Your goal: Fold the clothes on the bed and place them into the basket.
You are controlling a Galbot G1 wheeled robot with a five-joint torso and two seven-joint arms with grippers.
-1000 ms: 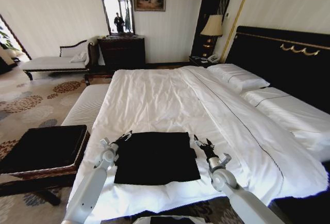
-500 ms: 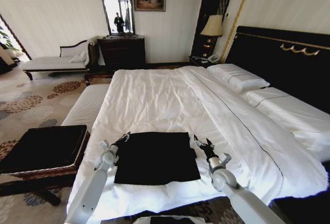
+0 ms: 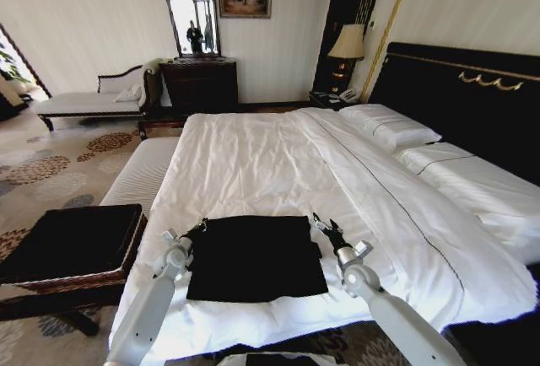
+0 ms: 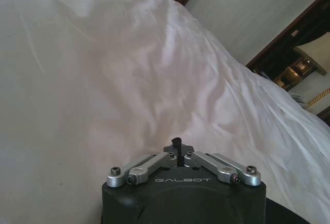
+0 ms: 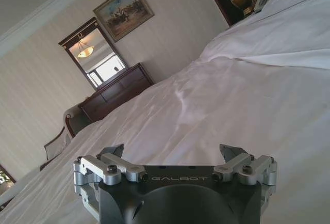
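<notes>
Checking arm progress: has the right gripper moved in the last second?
Yes. The right gripper has shifted forward along the shirt's right edge, toward its far corner.

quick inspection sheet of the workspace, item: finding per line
surface: bed, white sheets, lightly creased
job's things: black shirt folded flat near the bed's foot edge; basket off the bed on the robot's left, no clothes seen inside
clutter: nothing seen on the bed
grippers: left gripper at the shirt's left far corner, jaws shut; right gripper at its right far corner, jaws open
cables: nothing seen
surroundings: pillows, headboard, lamp, dresser, patterned carpet
</notes>
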